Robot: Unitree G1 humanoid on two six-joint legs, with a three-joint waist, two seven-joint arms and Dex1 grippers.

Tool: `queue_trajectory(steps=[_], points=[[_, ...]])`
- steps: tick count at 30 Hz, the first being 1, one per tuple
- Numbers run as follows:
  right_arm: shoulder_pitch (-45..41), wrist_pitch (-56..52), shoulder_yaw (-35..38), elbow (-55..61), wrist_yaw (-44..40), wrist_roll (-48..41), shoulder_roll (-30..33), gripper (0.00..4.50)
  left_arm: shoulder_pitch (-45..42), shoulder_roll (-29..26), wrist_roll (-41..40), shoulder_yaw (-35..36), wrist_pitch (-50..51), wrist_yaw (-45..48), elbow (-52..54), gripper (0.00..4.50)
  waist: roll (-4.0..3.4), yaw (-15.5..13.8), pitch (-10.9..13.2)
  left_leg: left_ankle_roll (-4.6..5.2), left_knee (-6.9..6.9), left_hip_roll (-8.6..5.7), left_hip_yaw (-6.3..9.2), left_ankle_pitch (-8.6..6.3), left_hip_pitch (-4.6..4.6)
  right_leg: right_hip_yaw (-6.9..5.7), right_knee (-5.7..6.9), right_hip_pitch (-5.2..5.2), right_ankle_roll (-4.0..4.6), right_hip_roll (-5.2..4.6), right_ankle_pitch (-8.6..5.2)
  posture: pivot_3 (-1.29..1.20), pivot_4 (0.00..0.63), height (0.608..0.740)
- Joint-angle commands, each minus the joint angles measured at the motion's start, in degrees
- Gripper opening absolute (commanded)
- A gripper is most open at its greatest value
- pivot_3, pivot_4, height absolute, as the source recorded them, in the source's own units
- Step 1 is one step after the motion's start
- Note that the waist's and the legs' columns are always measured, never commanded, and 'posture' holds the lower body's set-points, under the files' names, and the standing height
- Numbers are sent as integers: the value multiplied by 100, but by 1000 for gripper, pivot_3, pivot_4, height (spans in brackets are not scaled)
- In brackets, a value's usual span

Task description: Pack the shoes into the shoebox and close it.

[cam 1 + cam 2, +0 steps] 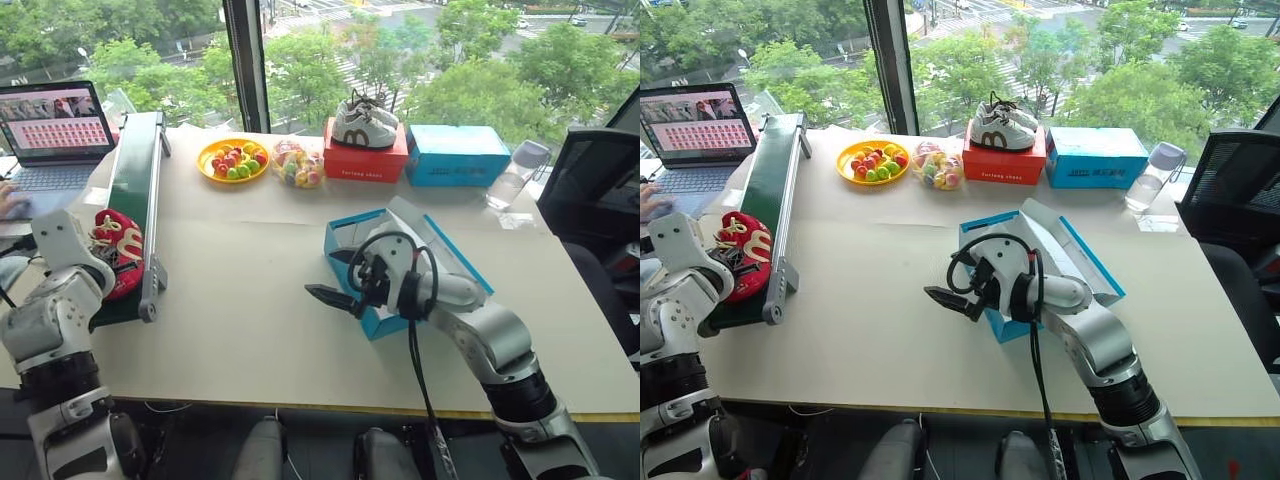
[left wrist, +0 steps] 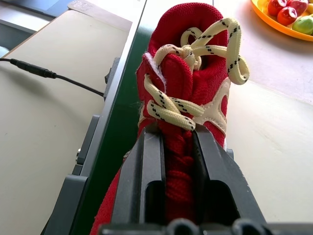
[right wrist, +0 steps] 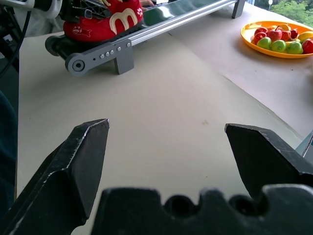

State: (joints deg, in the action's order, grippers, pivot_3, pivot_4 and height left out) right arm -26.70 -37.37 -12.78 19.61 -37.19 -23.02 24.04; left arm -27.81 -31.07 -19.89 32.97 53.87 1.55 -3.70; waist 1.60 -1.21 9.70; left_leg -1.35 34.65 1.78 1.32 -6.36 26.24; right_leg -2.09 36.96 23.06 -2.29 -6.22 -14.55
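The left tool [image 2: 178,161] is clamped tight on the small red soft shoe [image 2: 188,93] with cream laces, lying on the green conveyor belt [image 1: 133,180]. The right tool [image 3: 166,161] hovers wide open and empty over the beige worktop [image 3: 161,122], beside the bright blue cardboard shoebox [image 1: 372,322].

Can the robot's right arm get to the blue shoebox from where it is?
Probably yes. The open right gripper hovers right beside the blue shoebox, with only bare table around and nothing between them.
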Motion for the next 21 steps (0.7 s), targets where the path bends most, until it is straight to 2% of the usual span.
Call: queue_trajectory(steps=[1, 6, 10, 14, 18, 21], points=[[-120, -16, 171, 35, 50, 44, 23, 4500, -205, 225, -214, 34, -303, 56, 301, 244, 0, -13, 0, 0, 0, 0, 0, 0, 0, 0, 0, 0, 0, 0, 0, 0, 150, 740], [-183, 22, 241, -84, 180, 101, -49, 4500, -499, 655, -583, 71, -1019, 353, 827, 244, 6, -119, 3, -7, 4, 3, 0, 1, 3, -8, -4, 2, -1, 0, 1, 0, 150, 740], [-305, -66, 503, -240, 473, -22, -294, 4500, -688, 1117, -1535, 45, -1003, 825, 1568, 244, 50, -149, 15, -16, 15, 7, 2, 3, 28, -19, -11, 1, 26, 0, 26, 0, 150, 740], [-723, -785, 1538, -567, 1472, -853, -1262, 4500, -646, 1518, -2590, -377, -494, 1089, 2270, 244, 50, -19, 14, 12, 13, 6, -8, 20, 32, -2, -24, -3, 23, -1, 40, 0, 150, 740], [-1052, -1648, 2452, -569, 2285, -2000, -2084, 4500, -446, 1757, -2901, -910, -294, 1067, 2484, 244, 48, 112, 15, 17, 5, 7, -7, 23, 21, -1, 0, 0, 26, 2, 41, 0, 150, 740], [-1270, -2052, 2937, -600, 2787, -2678, -2389, 4500, -345, 1843, -2990, -1208, -254, 1044, 2519, 244, 46, 155, 17, 19, 6, 10, -6, 24, 18, 0, 7, 2, 29, 6, 40, 0, 150, 740]])
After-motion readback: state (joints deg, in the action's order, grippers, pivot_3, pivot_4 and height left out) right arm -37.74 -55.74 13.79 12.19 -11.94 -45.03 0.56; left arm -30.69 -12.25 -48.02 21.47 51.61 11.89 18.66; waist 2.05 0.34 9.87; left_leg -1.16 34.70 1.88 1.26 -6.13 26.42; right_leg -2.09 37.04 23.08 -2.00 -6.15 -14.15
